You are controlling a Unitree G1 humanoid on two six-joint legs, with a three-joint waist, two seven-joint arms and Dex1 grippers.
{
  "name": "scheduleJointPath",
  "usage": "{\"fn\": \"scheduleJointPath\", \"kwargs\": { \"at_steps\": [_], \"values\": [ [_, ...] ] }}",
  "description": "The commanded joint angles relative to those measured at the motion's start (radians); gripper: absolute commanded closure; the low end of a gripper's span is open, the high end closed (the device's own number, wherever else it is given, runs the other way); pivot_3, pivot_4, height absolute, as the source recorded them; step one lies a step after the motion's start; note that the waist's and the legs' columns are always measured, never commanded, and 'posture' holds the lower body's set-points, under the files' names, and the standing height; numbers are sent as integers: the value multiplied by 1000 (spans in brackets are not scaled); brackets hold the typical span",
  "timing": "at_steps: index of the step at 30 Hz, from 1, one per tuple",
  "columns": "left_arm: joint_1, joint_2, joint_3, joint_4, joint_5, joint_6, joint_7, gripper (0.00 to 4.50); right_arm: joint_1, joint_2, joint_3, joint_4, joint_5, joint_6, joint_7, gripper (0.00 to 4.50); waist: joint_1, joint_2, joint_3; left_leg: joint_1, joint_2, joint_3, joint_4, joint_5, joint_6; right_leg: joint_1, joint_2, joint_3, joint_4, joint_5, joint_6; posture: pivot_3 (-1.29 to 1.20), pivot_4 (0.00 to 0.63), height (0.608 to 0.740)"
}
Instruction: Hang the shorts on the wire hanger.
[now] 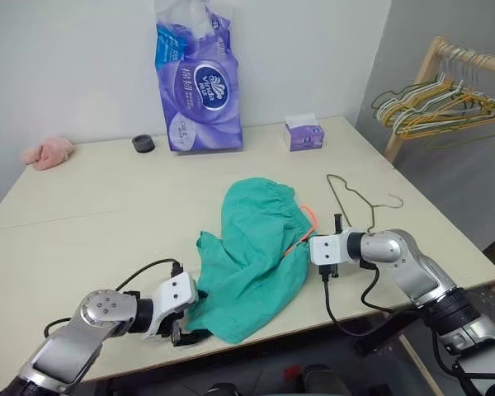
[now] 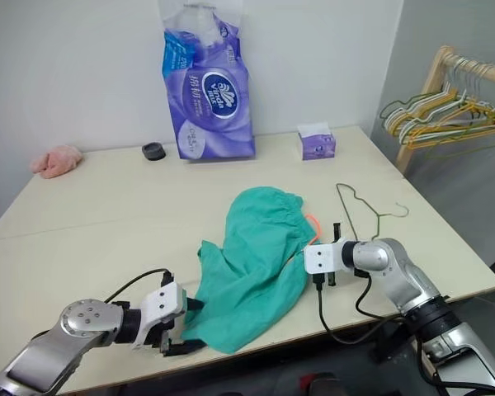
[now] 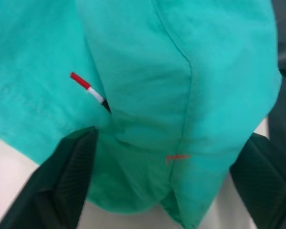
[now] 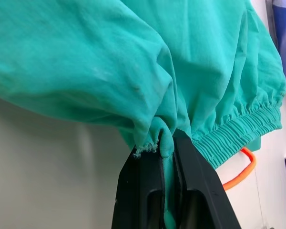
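The shorts [image 1: 256,256] lie crumpled on the table [image 1: 107,206], near its front edge, and everything else is placed from them. Their waistband end points toward the wall, with an orange drawstring [image 1: 311,221] looping out on the side toward the wire hanger [image 1: 355,198]. The hanger lies flat on the table just beside the shorts on the robot's right, its hook toward the rack of hangers [image 1: 445,107]; its thin wire is hard to follow where it passes behind the right arm.

The right gripper [image 4: 168,157] is at the shorts' right edge, its fingers pinched tight on a small fold of teal fabric; the fingertips are buried in the cloth. The left gripper [image 3: 167,167] is at the shorts' near left corner. Its two fingers [image 3: 62,176] stand wide apart with the hem bulging between them, not clamped; whether either pad touches the fabric cannot be told. A small red, white and black mark on the cloth there is too small to identify.

Behind the shorts, by the wall, stand a purple tissue pack [image 1: 200,82], a small purple box [image 1: 304,132] and a black ring-shaped item [image 1: 143,143]. A pink cloth [image 1: 49,152] lies far to their left.
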State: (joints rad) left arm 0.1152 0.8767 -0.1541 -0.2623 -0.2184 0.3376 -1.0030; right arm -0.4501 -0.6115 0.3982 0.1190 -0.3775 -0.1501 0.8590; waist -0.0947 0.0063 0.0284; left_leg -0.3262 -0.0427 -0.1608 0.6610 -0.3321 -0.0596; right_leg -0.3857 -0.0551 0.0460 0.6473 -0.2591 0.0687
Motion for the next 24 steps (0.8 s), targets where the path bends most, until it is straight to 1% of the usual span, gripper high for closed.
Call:
{"fn": "scheduleJointPath", "kwargs": {
  "at_steps": [1,4,6,9,11,12,15,18,21,22,23,24],
  "values": [
    [-18,-23,-5,53,38,-8,31,1471,-15,-5,-14,-43,11,-7,7,4500,5,1,-1,0,0,0,0,0,0,0,0,0,0,0,0,-117,0,740],
    [-20,-18,11,41,13,-5,7,2281,-16,-15,-25,-47,16,-8,14,4500,6,1,-1,1,0,0,0,0,0,1,0,0,0,0,0,-119,0,740],
    [-28,9,62,32,-42,28,-29,2850,-15,-31,-40,-62,27,-1,24,4500,6,1,-1,1,0,0,0,0,0,1,0,0,0,0,0,-119,0,740],
    [-49,43,111,43,-75,53,-59,3764,-9,-49,-54,-87,50,19,41,4500,5,1,-1,0,0,0,0,0,0,0,0,0,0,0,0,-117,0,740],
    [-103,87,175,91,-96,55,-89,4348,-3,-66,-88,-131,107,77,84,4500,7,0,0,0,0,0,0,0,0,0,0,-1,0,0,0,-106,0,740],
    [-163,113,216,119,-129,77,-111,4480,-4,-85,-112,-170,158,125,130,4500,9,-1,1,-1,0,-1,0,0,0,0,0,-1,0,0,0,-102,0,740],
    [-288,198,272,125,-189,123,-193,4480,-16,-146,-166,-307,327,305,282,4500,13,-3,2,-2,0,-3,2,0,0,0,0,-3,0,0,0,-102,0,740],
    [-329,258,280,83,-217,164,-241,4480,-17,-217,-190,-425,468,444,400,4500,7,-1,1,-1,0,-1,1,-1,1,0,0,-2,-1,0,0,-97,0,740],
    [-343,309,307,-13,-306,255,-296,4480,-38,-289,-222,-526,613,573,497,4500,1,-1,4,-2,0,0,0,-2,4,-1,0,-1,-2,-1,0,-90,0,740],
    [-348,328,296,-46,-331,277,-328,4480,-73,-298,-226,-528,653,620,519,4500,0,-1,4,-2,1,0,0,-2,4,-2,0,-1,-1,-1,0,-83,0,740],
    [-382,325,264,-48,-341,294,-348,4480,-120,-295,-212,-490,662,641,539,4500,-3,-1,5,-2,1,0,0,-2,4,-2,1,-1,-1,-1,0,-78,0,740],
    [-455,291,205,1,-310,290,-348,4480,-187,-274,-183,-402,645,647,551,4500,-2,1,7,-2,1,0,0,-2,4,-2,1,-1,0,-1,0,-73,0,740]
  ]
}}
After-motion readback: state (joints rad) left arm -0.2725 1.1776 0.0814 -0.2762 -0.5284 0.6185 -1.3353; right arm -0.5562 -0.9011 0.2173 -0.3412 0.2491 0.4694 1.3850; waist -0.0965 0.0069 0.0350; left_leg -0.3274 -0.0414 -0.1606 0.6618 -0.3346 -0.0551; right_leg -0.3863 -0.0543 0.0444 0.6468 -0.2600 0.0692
